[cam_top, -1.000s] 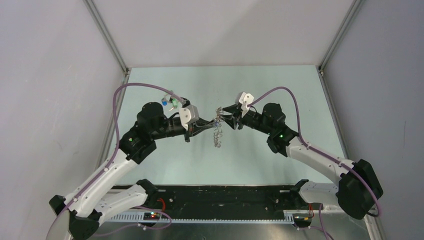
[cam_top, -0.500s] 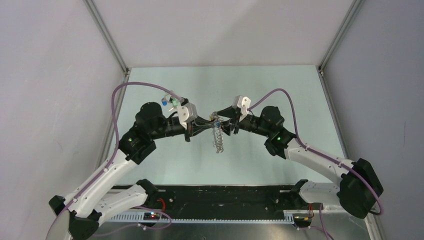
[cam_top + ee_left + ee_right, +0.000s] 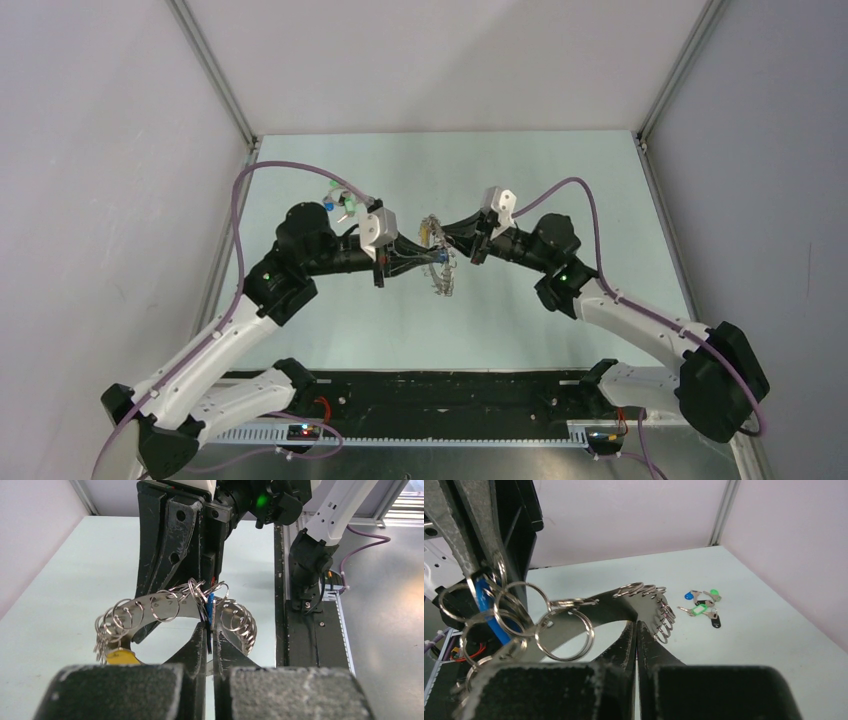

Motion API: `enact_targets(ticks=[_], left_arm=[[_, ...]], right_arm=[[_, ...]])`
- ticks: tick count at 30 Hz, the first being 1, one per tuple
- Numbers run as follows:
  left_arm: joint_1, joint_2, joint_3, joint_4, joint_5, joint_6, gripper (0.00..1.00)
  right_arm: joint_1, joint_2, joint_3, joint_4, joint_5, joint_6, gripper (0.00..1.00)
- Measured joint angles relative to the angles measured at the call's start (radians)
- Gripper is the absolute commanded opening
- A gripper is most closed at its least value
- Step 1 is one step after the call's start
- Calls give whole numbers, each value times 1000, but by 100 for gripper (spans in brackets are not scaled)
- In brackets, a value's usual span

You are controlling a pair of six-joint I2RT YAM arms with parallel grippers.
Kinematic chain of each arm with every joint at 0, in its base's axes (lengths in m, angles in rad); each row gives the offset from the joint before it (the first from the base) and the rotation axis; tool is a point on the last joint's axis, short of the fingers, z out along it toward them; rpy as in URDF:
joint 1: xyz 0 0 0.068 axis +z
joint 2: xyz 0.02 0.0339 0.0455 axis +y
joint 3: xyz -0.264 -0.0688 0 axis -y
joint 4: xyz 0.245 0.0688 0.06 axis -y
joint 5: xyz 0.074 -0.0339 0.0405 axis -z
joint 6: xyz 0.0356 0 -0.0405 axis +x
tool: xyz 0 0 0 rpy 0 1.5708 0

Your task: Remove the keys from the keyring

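The keyring [image 3: 441, 268] is held in the air between my two grippers. It is a flat silver band [image 3: 150, 600] studded with small loops. My left gripper [image 3: 209, 625] is shut on a blue key [image 3: 210, 605] that hangs from one loop. A yellow key [image 3: 120, 656] hangs at the ring's left end. My right gripper [image 3: 636, 625] is shut on the keyring's band [image 3: 609, 607]. The blue key [image 3: 489, 615] shows at the left of the right wrist view. In the top view the left gripper [image 3: 415, 262] and right gripper [image 3: 442, 238] meet at the ring.
Loose keys with blue, green and black heads [image 3: 701, 609] lie on the pale green table, behind the left wrist in the top view [image 3: 340, 204]. Grey walls and metal posts close the back and sides. The black base rail [image 3: 450, 395] runs along the near edge.
Both grippers and the ring have shifted a little. The right wrist came in toward the ring, then drew back. The left grip is unchanged; the right gripper has now shut on the band.
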Motion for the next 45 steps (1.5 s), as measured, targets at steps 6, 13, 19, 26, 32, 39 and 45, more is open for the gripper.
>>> enact_targets(ticks=[6, 13, 19, 26, 32, 39, 45], left_arm=[[-10, 21, 0, 5, 5, -5, 0], [-32, 21, -18, 16, -39, 5, 0], [-32, 16, -27, 10, -101, 11, 0], [-33, 16, -26, -28, -227, 3, 0], [-29, 27, -8, -68, -338, -5, 0], [-19, 40, -3, -81, -409, -9, 0], [-18, 55, -3, -96, -412, -23, 0]], right_arm=[[-66, -16, -89, 130, -46, 84, 0], [-100, -10, -110, 278, -95, 183, 20], [-110, -1, -110, 347, -106, 236, 48], [-150, -84, -112, 196, -90, 265, 59], [-149, -233, -112, 3, -89, 264, 99], [1, -282, -112, -134, 67, 253, 99], [129, -220, -99, -237, 315, 288, 100]])
